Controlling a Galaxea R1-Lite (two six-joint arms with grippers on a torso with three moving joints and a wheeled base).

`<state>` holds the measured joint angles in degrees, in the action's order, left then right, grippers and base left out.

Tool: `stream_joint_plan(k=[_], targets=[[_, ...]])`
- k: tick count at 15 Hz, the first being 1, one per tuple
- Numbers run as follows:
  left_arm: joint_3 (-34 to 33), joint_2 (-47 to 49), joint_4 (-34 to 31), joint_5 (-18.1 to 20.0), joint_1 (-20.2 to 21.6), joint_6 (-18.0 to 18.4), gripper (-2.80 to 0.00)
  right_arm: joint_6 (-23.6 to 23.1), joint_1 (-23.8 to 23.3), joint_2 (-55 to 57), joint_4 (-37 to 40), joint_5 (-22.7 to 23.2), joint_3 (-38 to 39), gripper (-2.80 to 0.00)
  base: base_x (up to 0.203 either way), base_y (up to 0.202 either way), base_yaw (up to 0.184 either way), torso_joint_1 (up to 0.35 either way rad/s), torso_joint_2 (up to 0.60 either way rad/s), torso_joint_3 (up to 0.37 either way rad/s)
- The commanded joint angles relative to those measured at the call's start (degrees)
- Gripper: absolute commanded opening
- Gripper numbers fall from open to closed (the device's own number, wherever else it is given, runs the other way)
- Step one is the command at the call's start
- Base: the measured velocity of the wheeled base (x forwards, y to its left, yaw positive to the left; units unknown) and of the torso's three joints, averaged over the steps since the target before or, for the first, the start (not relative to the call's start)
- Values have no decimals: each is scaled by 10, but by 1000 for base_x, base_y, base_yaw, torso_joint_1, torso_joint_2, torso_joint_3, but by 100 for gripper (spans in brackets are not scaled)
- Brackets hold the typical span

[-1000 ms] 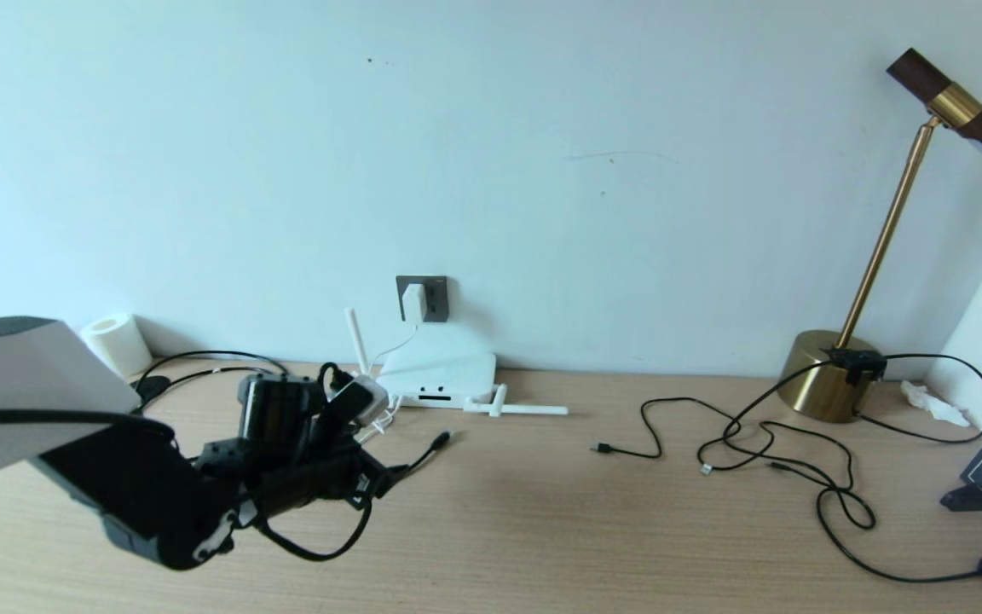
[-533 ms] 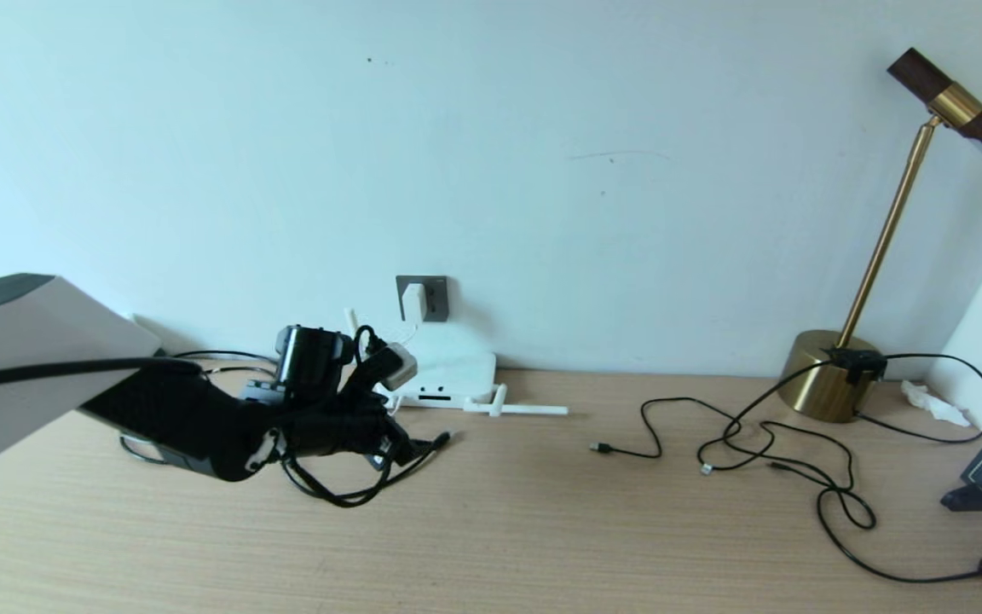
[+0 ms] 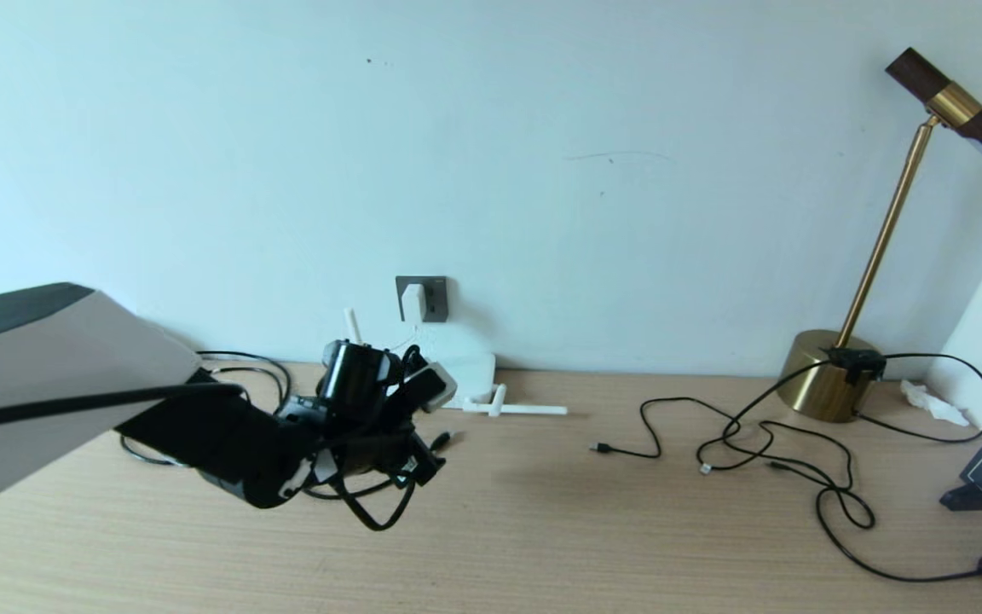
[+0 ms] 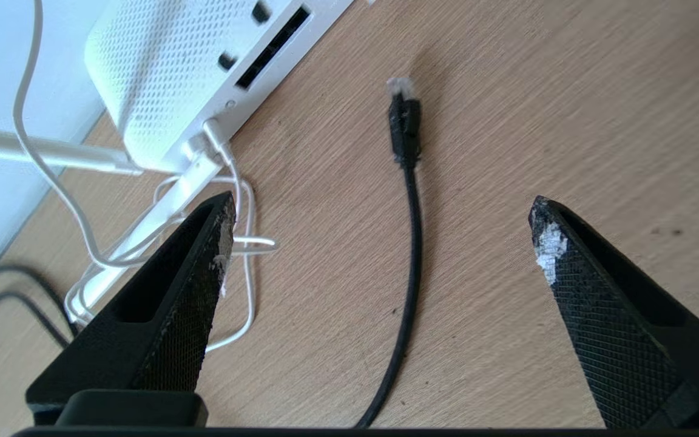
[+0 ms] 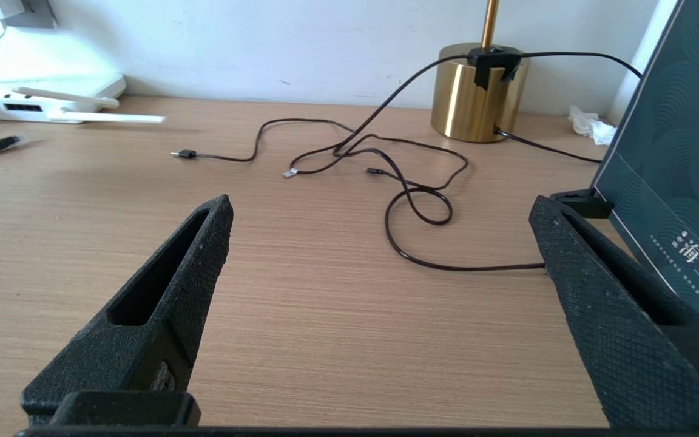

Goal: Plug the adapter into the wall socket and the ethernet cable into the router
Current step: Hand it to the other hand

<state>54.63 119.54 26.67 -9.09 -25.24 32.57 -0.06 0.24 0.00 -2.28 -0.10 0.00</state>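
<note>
L gripper (image 4: 380, 230) is seen w/ jaws spread wide, nothing held, hovering over the desk (image 3: 542, 529). Between its fingers (image 4: 204, 285), just ahead, the ethernet cable (image 4: 407, 243) lies loose on the wood, clip plug pointing away, not yet inserted. Further ahead and to one side sits the router (image 4: 185, 67), port slots facing the plug, white cord coiled beside it. Beyond that, on the wall, the adapter (image 3: 413, 303) is seated in the wall socket (image 3: 433, 298), so step 1 is judged done; cable pickup + insertion are left. R gripper (image 5: 380, 224) is parked apart, jaws wide, empty.
</note>
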Motion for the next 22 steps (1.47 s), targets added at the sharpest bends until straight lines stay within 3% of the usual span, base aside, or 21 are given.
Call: stream_joint_plan(k=[1,4,8,22], targets=[[-2,10,2,-8,-17,1,0,0,0,1,0,0,7,0,0,0,0,0,0,0],[-2,24,3,-49,-21,0,0,0,0,1,0,0,7,0,0,0,0,0,0,0],[5,48,12,-76,-23,-14,0,0,0,1,-1,0,7,0,0,0,0,0,0,0],[65,110,30,-89,-23,-15,0,0,0,1,0,0,7,0,0,0,0,0,0,0]])
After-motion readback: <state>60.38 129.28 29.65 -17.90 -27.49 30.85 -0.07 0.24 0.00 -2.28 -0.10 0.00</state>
